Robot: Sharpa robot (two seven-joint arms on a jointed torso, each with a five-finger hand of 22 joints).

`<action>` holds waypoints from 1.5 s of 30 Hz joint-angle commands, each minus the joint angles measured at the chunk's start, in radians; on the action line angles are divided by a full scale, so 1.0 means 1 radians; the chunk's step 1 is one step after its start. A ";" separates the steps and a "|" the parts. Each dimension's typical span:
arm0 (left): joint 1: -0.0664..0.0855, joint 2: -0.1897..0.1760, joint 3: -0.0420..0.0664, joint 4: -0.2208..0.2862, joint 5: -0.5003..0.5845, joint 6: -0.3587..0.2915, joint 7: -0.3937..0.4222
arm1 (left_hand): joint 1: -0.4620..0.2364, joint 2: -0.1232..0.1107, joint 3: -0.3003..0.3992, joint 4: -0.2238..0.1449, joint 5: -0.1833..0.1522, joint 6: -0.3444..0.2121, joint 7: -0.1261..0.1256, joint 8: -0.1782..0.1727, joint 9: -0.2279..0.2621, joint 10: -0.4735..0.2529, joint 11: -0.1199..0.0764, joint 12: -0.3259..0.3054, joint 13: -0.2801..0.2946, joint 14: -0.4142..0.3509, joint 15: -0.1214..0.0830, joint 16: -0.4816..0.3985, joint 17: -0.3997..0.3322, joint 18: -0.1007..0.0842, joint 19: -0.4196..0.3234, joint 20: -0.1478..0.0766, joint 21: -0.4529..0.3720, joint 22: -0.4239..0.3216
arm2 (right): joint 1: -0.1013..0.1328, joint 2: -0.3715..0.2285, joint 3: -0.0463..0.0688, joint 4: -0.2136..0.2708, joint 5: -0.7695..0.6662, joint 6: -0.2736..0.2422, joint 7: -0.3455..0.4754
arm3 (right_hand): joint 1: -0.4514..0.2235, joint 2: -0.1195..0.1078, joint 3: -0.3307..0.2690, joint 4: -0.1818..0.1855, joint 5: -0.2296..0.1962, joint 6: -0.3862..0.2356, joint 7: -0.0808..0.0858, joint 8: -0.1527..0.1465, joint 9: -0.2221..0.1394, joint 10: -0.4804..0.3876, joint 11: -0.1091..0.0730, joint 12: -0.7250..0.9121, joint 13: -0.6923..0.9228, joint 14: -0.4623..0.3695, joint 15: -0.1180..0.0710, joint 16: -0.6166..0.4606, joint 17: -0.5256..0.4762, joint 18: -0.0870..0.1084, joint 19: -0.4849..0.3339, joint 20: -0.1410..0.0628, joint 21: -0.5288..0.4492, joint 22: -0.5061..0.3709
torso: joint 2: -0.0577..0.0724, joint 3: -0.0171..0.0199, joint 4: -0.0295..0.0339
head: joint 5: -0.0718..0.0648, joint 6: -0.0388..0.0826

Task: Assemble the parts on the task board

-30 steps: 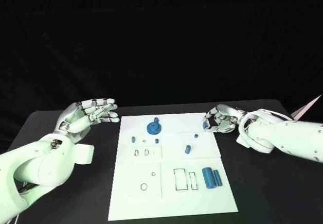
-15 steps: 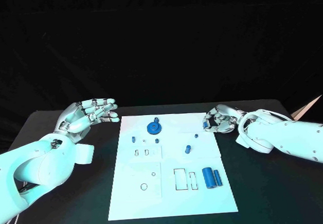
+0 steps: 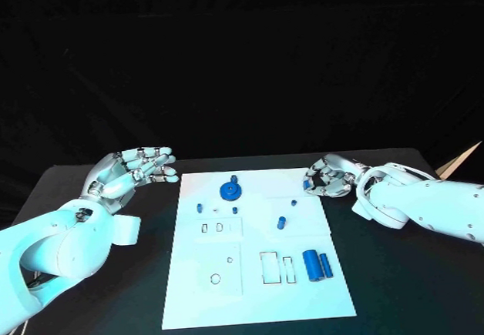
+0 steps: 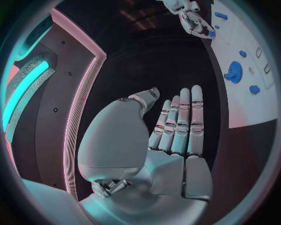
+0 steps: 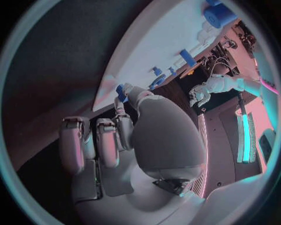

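Note:
The white task board (image 3: 256, 290) lies in the middle of the table between my two hands. On it are a blue round disc (image 3: 231, 190), several small blue pegs such as one near the middle (image 3: 279, 223), and two blue cylinders (image 3: 311, 264) side by side. My right hand (image 3: 330, 177) hovers at the board's far right corner and pinches a small blue part (image 5: 121, 90) between thumb and fingertip. My left hand (image 3: 131, 172) is raised off the board's far left corner, fingers extended and holding nothing. The left wrist view shows the left hand (image 4: 170, 136) with the disc (image 4: 234, 72) beyond it.
Black outlines of slots (image 3: 271, 267) mark the near half of the board. A pale pointed object (image 3: 461, 158) sticks up at the table's right edge. Black tabletop (image 3: 418, 294) lies on both sides of the board.

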 commanded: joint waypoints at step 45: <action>0.000 0.015 -0.001 -0.010 0.001 0.004 -0.010 | -0.019 0.002 -0.006 0.006 0.000 -0.007 0.012 -0.018 0.019 0.002 0.003 -0.014 0.011 -0.012 -0.002 0.020 0.022 0.010 -0.014 -0.004 0.026 0.021 | 0.007 0.212 -0.014 0.379 -0.247 -0.177 -0.446 | -0.062 0.043 0.069 -0.011 0.009 0.034 -0.012 0.083 0.056 0.019 -0.016 0.042 0.133 0.106 -0.017 0.014 0.273 -0.031 0.098 -0.014 0.067 0.255 | -0.001 -0.0042 0.0001 | 0.060 -0.017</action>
